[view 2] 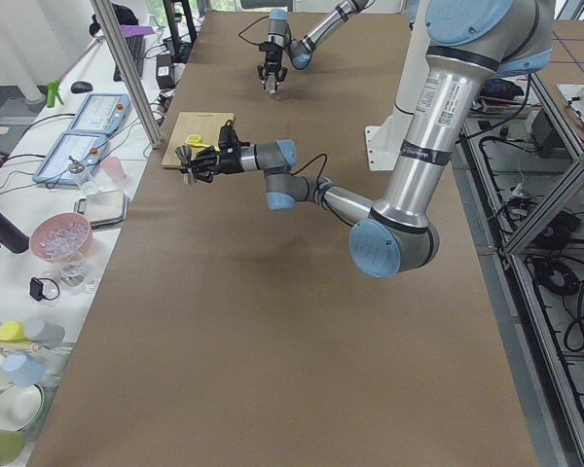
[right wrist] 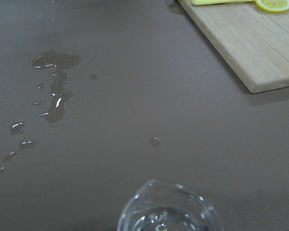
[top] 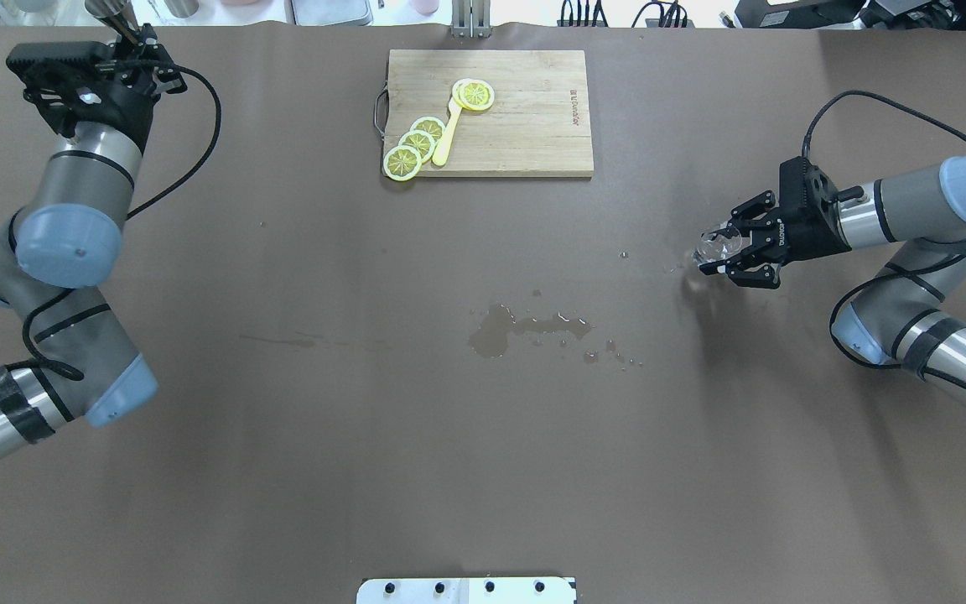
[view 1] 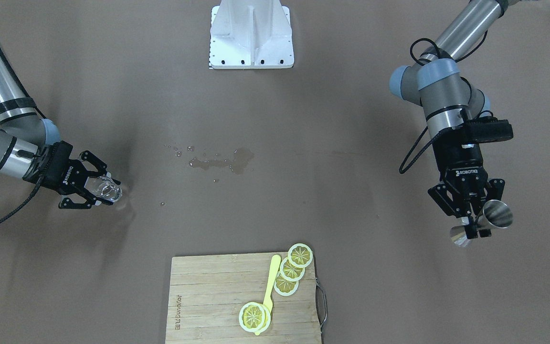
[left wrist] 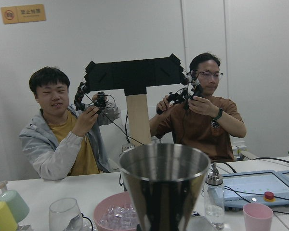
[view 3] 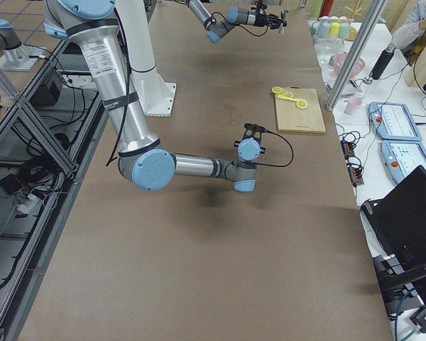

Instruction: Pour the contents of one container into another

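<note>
Well, the right gripper's [view 1: 112,192] fingers [view 1: 99,169] are clamped on the small clear glass tumbler [view 1: 104,188]. It is upright between them, low over the brown worktop [view 1: 303,95]; whether it touches I cannot tell. Seen from overhead with the robot at six o'clock, that glass sits at about three o'clock.

The left gripper's [view 1: 476,223] fingers [view 1: 470,232] are closed on the narrow waist of the steel jigger [view 1: 498,213]. It is held up off the worktop at about ten o'clock, well apart from the tumbler. In the wrist view its wide mouth faces up.

Near the middle of the worktop, at roughly eight o'clock from the tumbler, lies a puddle [view 1: 222,161] with scattered droplets. At twelve o'clock a bamboo cutting board [view 1: 198,291] carries lemon slices [view 1: 300,255] and a yellow utensil [view 1: 271,282]. Beyond the jigger, a person in a grey jacket [left wrist: 58,144] and a person in a brown shirt [left wrist: 202,125] sit at a side table.
</note>
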Tool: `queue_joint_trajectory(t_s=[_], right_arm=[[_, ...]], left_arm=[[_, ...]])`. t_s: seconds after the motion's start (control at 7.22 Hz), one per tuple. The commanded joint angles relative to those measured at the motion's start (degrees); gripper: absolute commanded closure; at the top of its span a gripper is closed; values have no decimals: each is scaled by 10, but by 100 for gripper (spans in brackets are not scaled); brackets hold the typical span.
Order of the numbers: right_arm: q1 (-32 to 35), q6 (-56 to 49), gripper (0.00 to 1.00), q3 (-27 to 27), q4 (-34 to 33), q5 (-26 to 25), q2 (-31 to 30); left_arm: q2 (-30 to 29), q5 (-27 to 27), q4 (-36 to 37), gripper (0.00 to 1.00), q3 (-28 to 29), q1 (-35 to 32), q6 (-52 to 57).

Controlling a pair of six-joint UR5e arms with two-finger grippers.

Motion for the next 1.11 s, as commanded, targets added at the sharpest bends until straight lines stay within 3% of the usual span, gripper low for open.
queue_joint_trajectory(t_s=[0.0, 0.42, 0.55, 0.69, 0.97], right_arm=[[-5, -7, 100, -8, 11, 0, -1], [-11, -11, 100, -13, 11, -5, -1], [-15, -19, 100, -14, 11, -8, -1], [-15, -67, 86, -16, 8, -16, 1], [-17, -88, 48, -16, 4, -33, 3]], left_arm=[[-1, 78, 158, 100, -10, 25, -149], [0, 157, 406, 100, -40, 56, -338], [-1, 187, 514, 100, -41, 78, -458], [-1, 205, 593, 100, -41, 95, -548], [-8, 210, 599, 100, -42, 134, -557]])
